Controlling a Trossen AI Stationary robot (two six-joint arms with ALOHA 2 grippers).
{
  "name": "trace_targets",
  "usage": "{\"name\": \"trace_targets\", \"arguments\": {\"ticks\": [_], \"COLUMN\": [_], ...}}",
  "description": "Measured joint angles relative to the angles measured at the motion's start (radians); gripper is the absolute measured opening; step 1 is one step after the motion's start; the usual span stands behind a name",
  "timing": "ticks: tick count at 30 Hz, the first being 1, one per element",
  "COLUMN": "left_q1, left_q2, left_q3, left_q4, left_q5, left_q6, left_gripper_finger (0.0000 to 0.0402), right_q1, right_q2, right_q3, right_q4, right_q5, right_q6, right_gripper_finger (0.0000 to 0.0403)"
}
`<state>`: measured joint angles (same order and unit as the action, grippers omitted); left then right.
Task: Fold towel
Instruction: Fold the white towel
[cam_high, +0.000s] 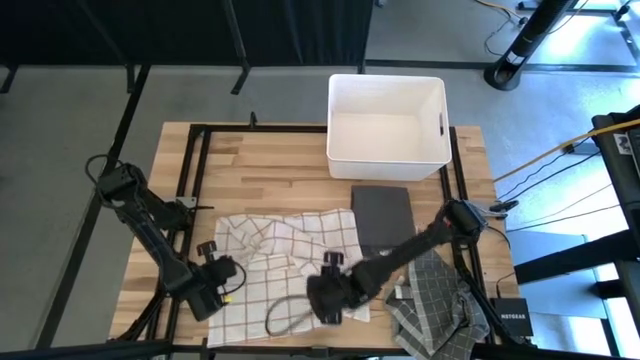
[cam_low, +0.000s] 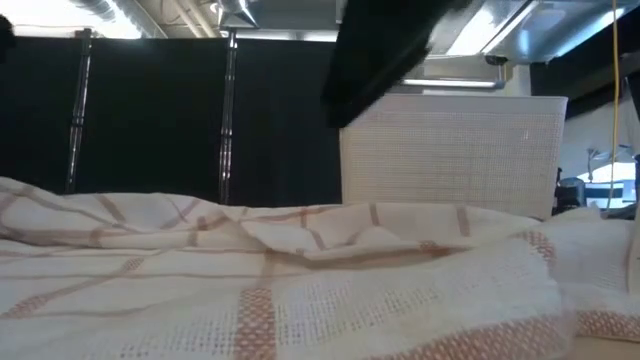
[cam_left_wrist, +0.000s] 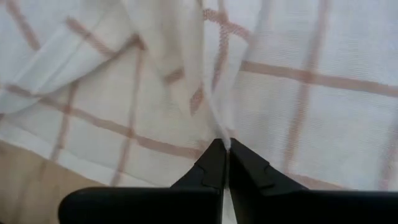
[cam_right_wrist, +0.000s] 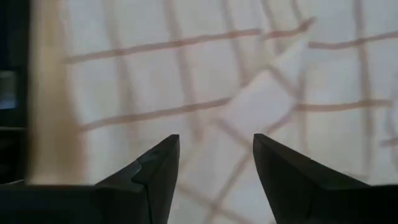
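Towel position governed the coming move: the white cotton towel with orange-brown check lines lay rumpled on the near half of the light wooden table, its long axis running left to right, its far edge bunched into a ridge. The left gripper sat at the towel's left near portion, fingers pressed together and pinching a raised fold of the cloth, as the left wrist view showed at the fingertips. The right gripper hovered over the towel's right near portion with its fingers spread apart and nothing between them; the cloth lay directly beyond them. Judged from this, the right arm needed to close on its side before both could lift and carry the edge across. Open room existed on the bare wood far of the towel, up to the white plastic bin. On the right, a flat dark grey rectangular object and a grey checked cloth lay just beside the towel and limited travel that way.
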<state>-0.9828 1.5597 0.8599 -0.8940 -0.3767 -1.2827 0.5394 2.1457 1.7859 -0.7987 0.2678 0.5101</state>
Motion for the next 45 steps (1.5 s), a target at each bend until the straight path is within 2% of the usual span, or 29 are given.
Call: {"name": "trace_targets", "arguments": {"ticks": [8,16,19,24,26,29,35,45], "left_q1": [-0.04,-0.04,-0.04,-0.045,-0.045,-0.045,-0.045,-0.045], "left_q2": [0.0,0.0,0.0,0.0,0.0,0.0,0.0,0.0], "left_q3": [0.003,0.003,0.003,-0.001,-0.001,-0.001,-0.001,-0.001], "left_q4": [0.008,0.015,0.015,0.016,0.02,0.02,0.02,0.021], "left_q5": [-0.013,-0.037,-0.038,-0.039,-0.039,-0.039,-0.039,-0.039], "left_q6": [-0.051,-0.045,-0.046,-0.051,-0.051,-0.053,-0.053,-0.056], "left_gripper_finger": [0.0003,0.0007,0.0003,0.0003,0.0006,0.0008,0.0003,0.0006], "right_q1": [0.135,0.111,0.093,0.072,0.072,0.075,0.073,0.07], "right_q2": [0.096,0.131,0.13,0.129,0.128,0.123,0.122,0.127], "right_q3": [-0.002,0.0,0.0,0.007,0.029,0.067,0.066,-0.001], "right_q4": [-0.019,-0.059,-0.063,-0.062,-0.066,-0.077,-0.123,-0.108], "right_q5": [0.064,0.167,0.139,-0.041,-0.071,-0.056,0.132,0.012], "right_q6": [0.118,0.142,0.147,0.189,0.198,0.194,0.215,0.246], "right_gripper_finger": [0.0208,0.0208,0.0208,0.0208,0.0208,0.0208,0.0208,0.0208]}}
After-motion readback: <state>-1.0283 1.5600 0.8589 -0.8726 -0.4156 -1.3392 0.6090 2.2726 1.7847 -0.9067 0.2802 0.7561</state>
